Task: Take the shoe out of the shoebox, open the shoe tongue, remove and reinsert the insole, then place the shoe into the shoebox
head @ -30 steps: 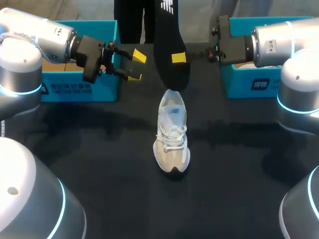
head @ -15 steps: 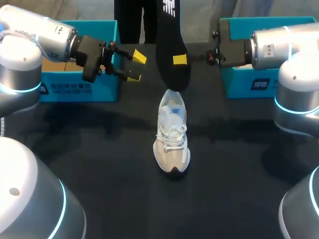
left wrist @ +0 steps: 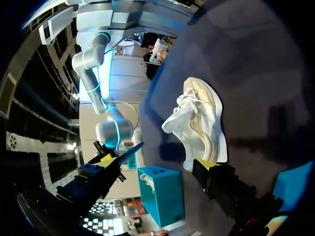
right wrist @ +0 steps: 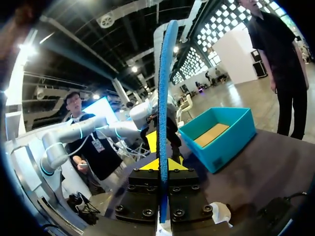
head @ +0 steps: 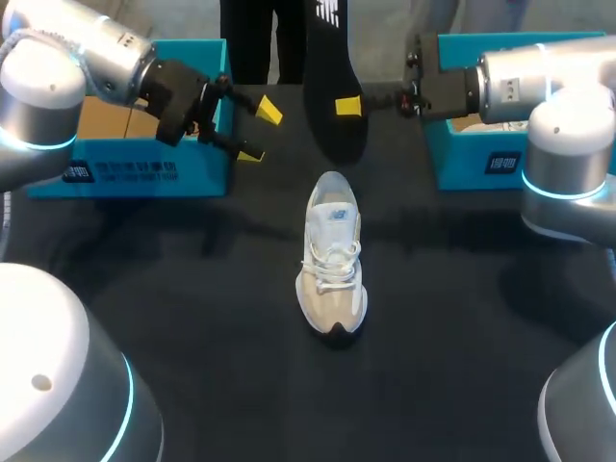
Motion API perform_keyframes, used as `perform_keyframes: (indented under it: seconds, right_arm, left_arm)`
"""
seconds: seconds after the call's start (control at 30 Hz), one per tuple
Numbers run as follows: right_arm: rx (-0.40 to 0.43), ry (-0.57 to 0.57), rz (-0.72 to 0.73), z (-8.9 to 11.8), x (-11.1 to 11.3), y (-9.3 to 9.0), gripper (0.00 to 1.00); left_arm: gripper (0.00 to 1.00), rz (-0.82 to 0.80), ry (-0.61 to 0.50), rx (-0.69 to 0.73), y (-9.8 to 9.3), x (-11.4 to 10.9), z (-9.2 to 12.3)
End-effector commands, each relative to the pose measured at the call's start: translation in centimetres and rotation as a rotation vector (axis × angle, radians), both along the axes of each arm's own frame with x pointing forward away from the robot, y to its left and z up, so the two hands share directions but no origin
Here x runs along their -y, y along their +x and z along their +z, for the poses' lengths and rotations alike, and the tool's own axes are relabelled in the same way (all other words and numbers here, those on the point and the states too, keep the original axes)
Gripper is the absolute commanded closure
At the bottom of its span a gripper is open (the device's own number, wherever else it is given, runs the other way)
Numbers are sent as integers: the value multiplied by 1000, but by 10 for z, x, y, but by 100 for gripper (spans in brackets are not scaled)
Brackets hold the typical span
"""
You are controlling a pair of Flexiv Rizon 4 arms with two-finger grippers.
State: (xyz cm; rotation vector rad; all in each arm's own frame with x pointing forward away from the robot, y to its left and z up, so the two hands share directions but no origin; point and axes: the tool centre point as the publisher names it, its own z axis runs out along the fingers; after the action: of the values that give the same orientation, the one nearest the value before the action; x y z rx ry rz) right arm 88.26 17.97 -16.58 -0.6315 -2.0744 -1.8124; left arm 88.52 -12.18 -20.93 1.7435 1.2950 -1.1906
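A white and beige shoe [head: 332, 255] stands upright mid-table, toe toward me; in the left wrist view the shoe [left wrist: 202, 125] lies ahead of the fingers. My right gripper [head: 348, 106] is shut on the black insole [head: 332, 87], which hangs upright behind the shoe's heel, its lower end just clear of the shoe. In the right wrist view the insole [right wrist: 163, 93] shows edge-on, blue, clamped between the gripper's [right wrist: 161, 166] fingers. My left gripper [head: 258, 132] stands open and empty left of the insole; its yellow tips frame the left wrist view's gripper [left wrist: 156, 162].
A blue shoebox [head: 144, 159] sits at the back left, partly behind my left arm. A second blue box [head: 476, 154] sits at the back right, under my right arm. Dark tabletop [head: 192, 318] surrounds the shoe.
The right gripper has lowered and shifted the insole a little, so its lower end no longer overlaps the shoe's heel. The left arm has drawn back slightly, its gripper still open.
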Motion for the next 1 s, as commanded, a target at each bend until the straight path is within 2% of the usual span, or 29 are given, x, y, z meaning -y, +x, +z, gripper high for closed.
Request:
perform_keyframes:
  seconds: [0.03,0.13,0.47,0.8,1.0]
  right_arm:
    - [0,1,22,-11,-2,12,100]
    - [12,-5,20,-17,-2,15,100]
    - [58,-18,24,-39,0,15,100]
    - [52,7,31,-61,1,13,100]
    - [55,34,25,-64,0,12,100]
  left_arm:
    - [0,-26,1,-59,6,2,-5]
    - [0,-19,49,-87,8,1,-11]
    - [0,61,51,-168,25,0,-26]
    - [0,58,66,-157,39,18,-35]
    - [0,55,81,-171,42,23,-44]
